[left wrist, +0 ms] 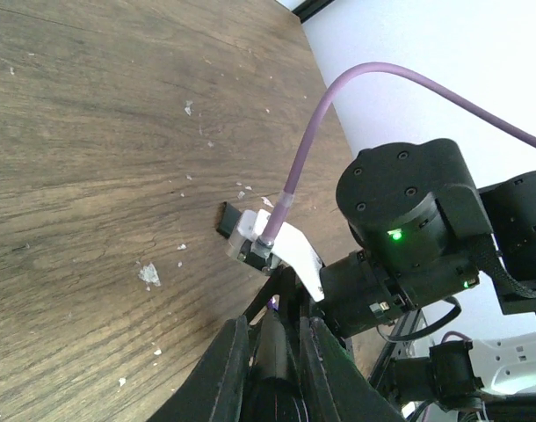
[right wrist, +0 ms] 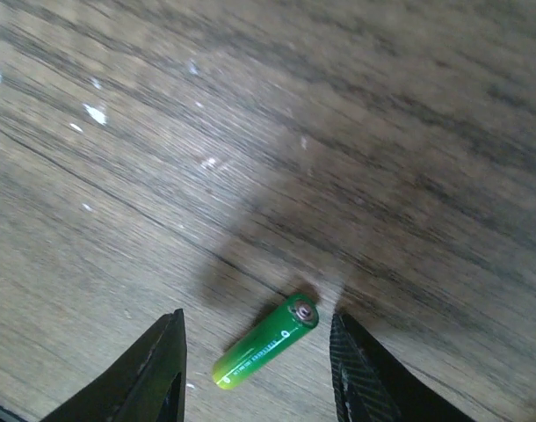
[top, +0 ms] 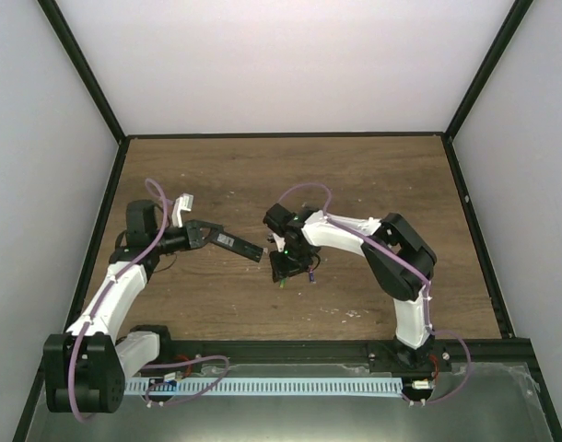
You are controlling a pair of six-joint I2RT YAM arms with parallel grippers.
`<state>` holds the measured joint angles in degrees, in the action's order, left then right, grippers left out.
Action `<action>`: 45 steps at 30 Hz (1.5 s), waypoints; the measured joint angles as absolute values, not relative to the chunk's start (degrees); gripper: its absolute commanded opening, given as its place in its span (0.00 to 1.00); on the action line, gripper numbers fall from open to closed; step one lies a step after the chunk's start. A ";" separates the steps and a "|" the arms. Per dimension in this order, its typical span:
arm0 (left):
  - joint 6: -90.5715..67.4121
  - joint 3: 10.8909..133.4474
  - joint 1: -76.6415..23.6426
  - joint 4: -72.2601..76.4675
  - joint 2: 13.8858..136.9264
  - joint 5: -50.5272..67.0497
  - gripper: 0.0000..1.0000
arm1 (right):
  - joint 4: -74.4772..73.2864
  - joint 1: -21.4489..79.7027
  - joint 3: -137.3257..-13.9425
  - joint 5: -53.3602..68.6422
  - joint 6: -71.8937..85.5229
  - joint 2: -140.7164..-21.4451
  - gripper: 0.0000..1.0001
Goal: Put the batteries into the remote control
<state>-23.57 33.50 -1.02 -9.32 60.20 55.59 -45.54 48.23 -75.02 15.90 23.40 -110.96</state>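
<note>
My left gripper [top: 207, 235] is shut on one end of the black remote control [top: 242, 246] and holds it out to the right above the table. In the left wrist view the remote [left wrist: 272, 347] lies between the fingers of the left gripper [left wrist: 270, 330]. A small purple glint shows just past its tip; I cannot tell whether that is the purple battery. My right gripper [top: 286, 267] points down, open, close to the remote's free end. The green battery [right wrist: 266, 343] lies on the table between the open fingers of my right gripper [right wrist: 257, 315], untouched. It shows faintly from above [top: 282, 281].
The wooden table [top: 355, 175] is walled by a black frame and white panels. The right arm's wrist [left wrist: 409, 211] and its white camera mount [left wrist: 281, 246] sit right in front of the left gripper. A cable rail [top: 290, 382] runs along the near edge.
</note>
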 measured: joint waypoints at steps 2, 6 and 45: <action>-23.53 33.50 -0.99 -9.41 59.99 55.61 0.00 | -46.83 48.56 -75.02 14.92 23.53 -111.26 0.38; -23.40 33.50 -1.02 -9.58 59.96 55.68 0.00 | -47.88 48.69 -75.33 14.26 23.83 -111.50 0.35; -23.77 37.67 -4.99 -4.21 71.66 61.87 0.00 | -31.42 38.39 -69.56 17.34 0.14 -88.86 0.02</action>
